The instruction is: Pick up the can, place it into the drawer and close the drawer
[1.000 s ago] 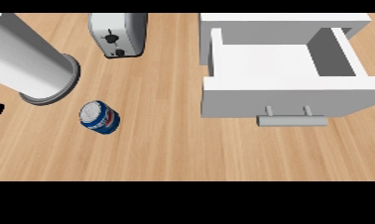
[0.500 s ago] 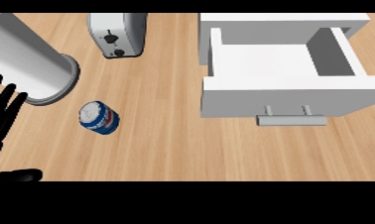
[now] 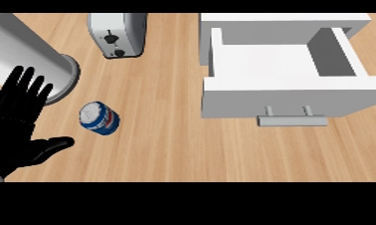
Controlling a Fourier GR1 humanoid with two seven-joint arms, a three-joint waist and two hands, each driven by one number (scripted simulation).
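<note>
on the wooden counter (image 3: 169,144) the can (image 3: 99,118) stands upright, just beside my left hand (image 3: 22,119), apart from it. my fingers are spread straight, thumb out toward the can, holding nothing. the white drawer (image 3: 283,99) stands pulled open at the right, well apart from the can. a toaster (image 3: 117,35) sits at the top.

Can (image 3: 100,118) left of open drawer (image 3: 283,102), toaster (image 3: 117,35) behind
</note>
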